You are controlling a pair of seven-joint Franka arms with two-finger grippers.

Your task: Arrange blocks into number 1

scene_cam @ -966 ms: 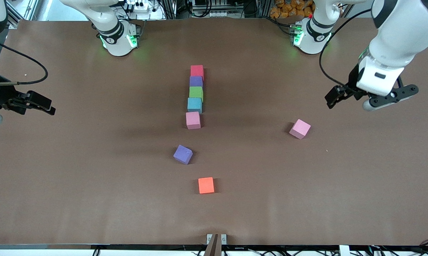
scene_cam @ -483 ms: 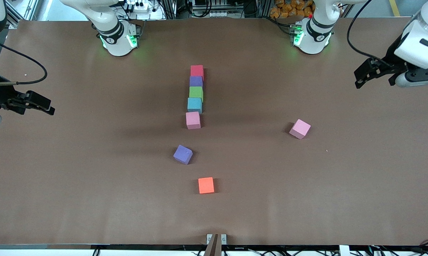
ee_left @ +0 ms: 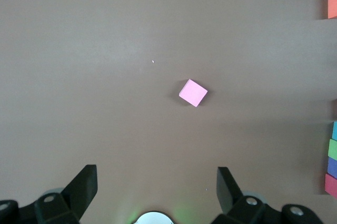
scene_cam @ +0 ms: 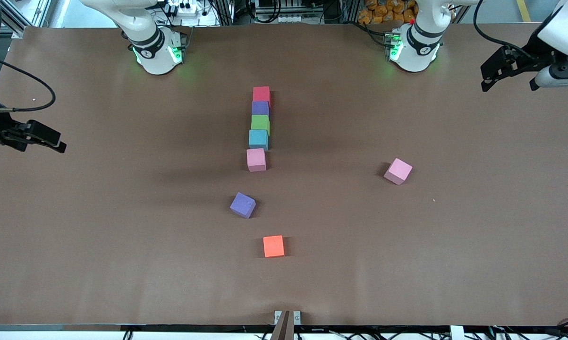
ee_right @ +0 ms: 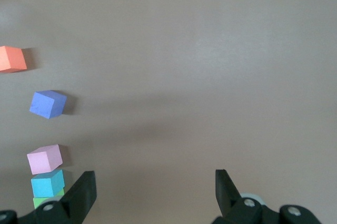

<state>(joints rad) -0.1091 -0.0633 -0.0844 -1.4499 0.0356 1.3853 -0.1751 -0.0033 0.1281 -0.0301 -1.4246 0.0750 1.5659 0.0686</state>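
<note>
Five blocks form a straight touching line mid-table: red (scene_cam: 261,94), purple (scene_cam: 260,108), green (scene_cam: 260,123), light blue (scene_cam: 258,139), pink (scene_cam: 256,159) nearest the front camera. A second purple block (scene_cam: 242,204) lies turned, nearer the camera, and the orange block (scene_cam: 273,246) nearer still. A second pink block (scene_cam: 398,171) (ee_left: 193,92) lies alone toward the left arm's end. My left gripper (scene_cam: 507,88) (ee_left: 157,182) hangs open and empty over that end. My right gripper (scene_cam: 47,137) (ee_right: 154,187) is open and empty over the right arm's end.
The two arm bases (scene_cam: 156,52) (scene_cam: 413,47) stand at the table's back edge. A small metal bracket (scene_cam: 287,317) sits on the front edge. A black cable (scene_cam: 33,82) loops above the table by the right gripper.
My left gripper has risen and drawn back toward its end of the table, away from the loose pink block. My right gripper has edged slightly outward. No block has moved.
</note>
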